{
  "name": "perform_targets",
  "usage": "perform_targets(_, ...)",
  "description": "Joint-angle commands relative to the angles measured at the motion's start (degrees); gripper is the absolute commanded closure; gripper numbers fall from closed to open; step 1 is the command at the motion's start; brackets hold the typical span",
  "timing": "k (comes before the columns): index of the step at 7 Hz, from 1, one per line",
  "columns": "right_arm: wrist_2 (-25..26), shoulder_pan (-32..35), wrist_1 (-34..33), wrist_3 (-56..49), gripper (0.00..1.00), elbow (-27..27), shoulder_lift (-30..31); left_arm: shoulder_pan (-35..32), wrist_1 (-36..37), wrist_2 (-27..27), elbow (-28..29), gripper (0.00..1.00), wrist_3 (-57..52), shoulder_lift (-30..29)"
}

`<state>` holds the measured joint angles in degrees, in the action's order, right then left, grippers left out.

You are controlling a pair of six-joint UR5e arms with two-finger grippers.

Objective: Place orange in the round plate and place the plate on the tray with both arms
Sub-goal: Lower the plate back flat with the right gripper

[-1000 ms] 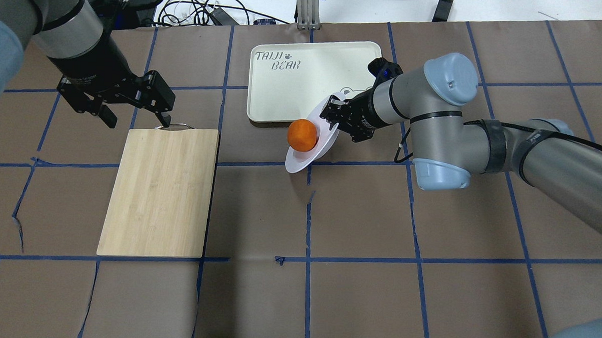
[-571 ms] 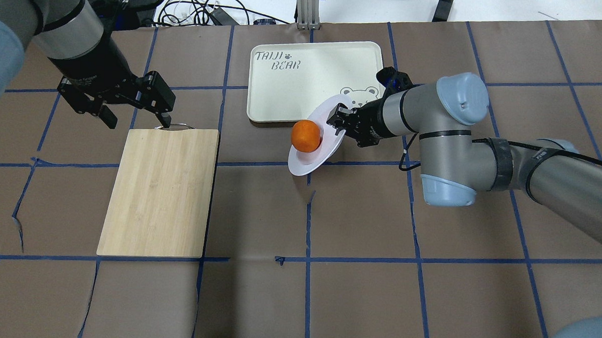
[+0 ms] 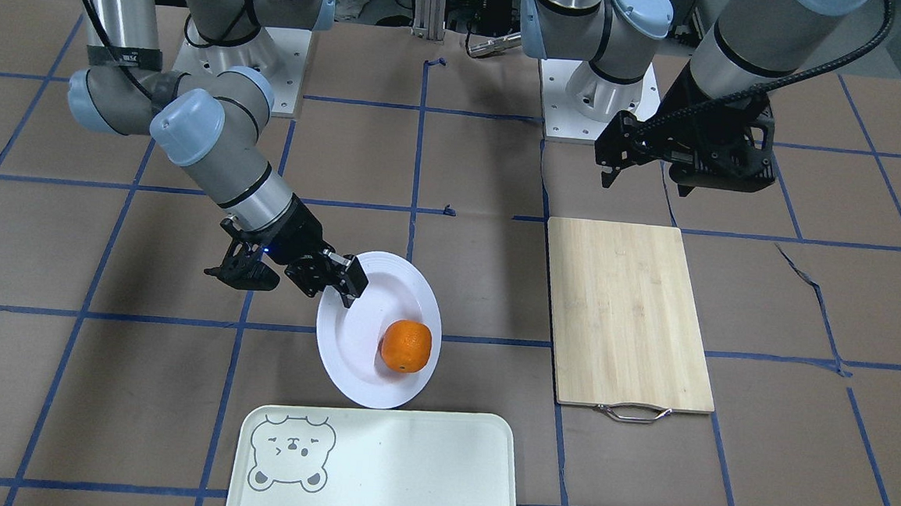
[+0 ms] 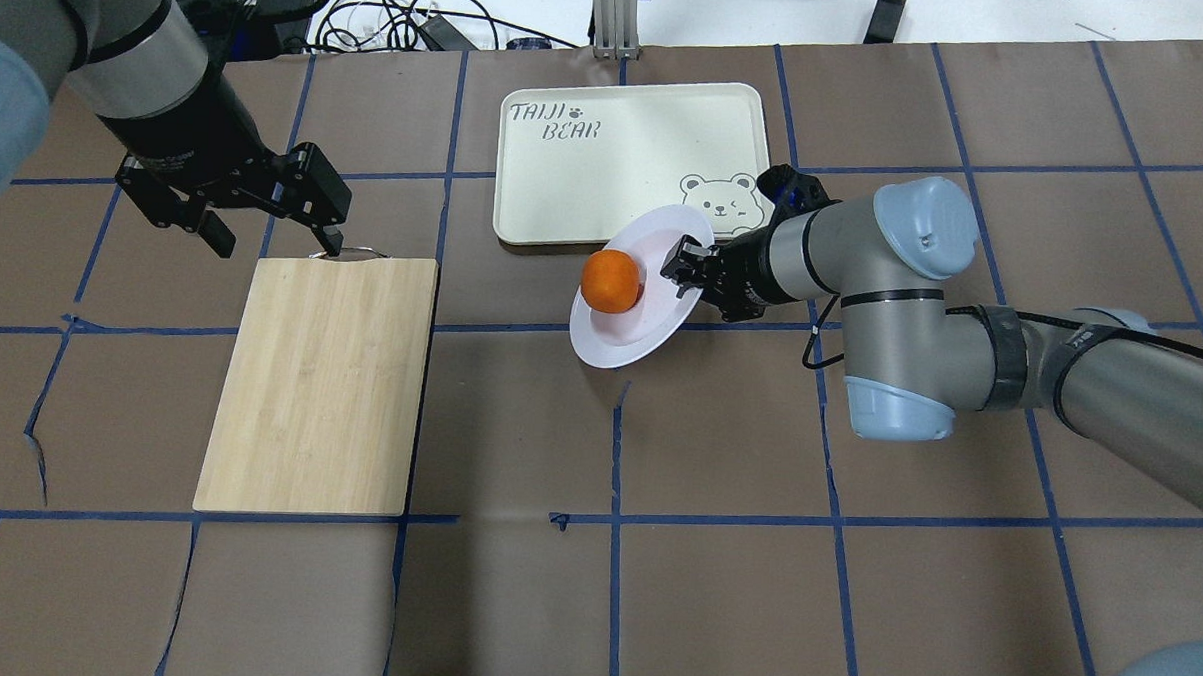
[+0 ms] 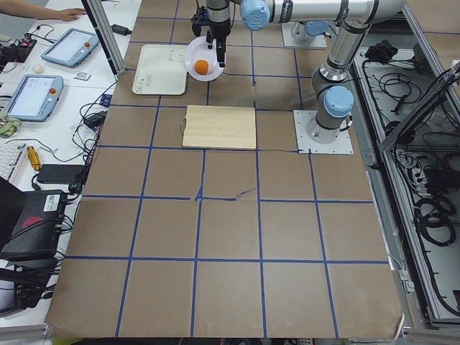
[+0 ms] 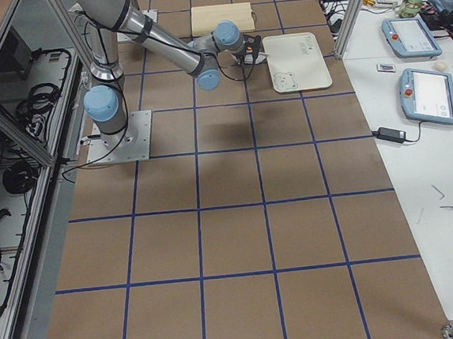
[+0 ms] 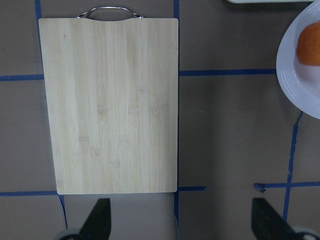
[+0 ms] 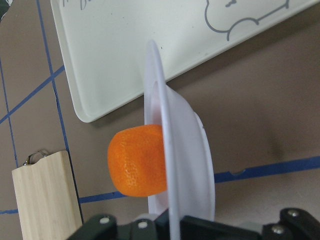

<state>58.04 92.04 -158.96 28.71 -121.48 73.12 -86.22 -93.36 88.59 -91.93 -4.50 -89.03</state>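
Observation:
The orange [image 4: 611, 280] lies in the round plate [image 4: 652, 315], on the side away from my right gripper [image 4: 690, 265]. That gripper is shut on the plate's rim and holds the plate tilted, just short of the tray's [image 4: 629, 129] near edge. The right wrist view shows the plate [image 8: 172, 165] edge-on with the orange [image 8: 137, 161] against it. The front view shows the plate [image 3: 358, 357], orange [image 3: 406, 346], right gripper [image 3: 343, 278] and tray [image 3: 406, 469]. My left gripper [image 4: 275, 239] hangs open over the far end of the cutting board, holding nothing.
A bamboo cutting board [image 4: 320, 383] with a metal handle [image 4: 349, 252] lies left of the plate. Cables and boxes [image 4: 392, 21] sit beyond the table's far edge. Brown paper with blue tape lines [image 4: 618, 429] covers the table.
My right gripper has drawn the plate and orange back off the tray's corner, uncovering the bear face, and the plate is tilted less. The left arm has not moved.

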Motion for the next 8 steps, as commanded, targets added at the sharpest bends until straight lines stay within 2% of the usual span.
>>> perform_targets(1,3.9,-0.4,-0.2,-0.1,0.74,-0.9,0.0,0.0,-0.1,0.0,0.0,0.00,0.0,0.0)
perform_targets(2,4.1,-0.3,-0.1,0.0,0.70,-1.0,0.0,0.0,0.0,0.0,0.0,0.00,0.0,0.0)
perform_targets(5,5.1,-0.3,0.0,0.0,0.69,-1.0,0.0,0.1,0.0,0.0,0.0,0.00,-0.1,0.0)
perform_targets(6,5.5,-0.3,-0.1,-0.1,1.00,-2.0,0.0,0.0,0.0,0.0,0.0,0.00,0.0,0.0)
perform_targets(8,5.9,-0.2,0.0,-0.1,1.00,-2.1,0.1,0.1,0.0,0.0,0.0,0.00,0.0,0.0)
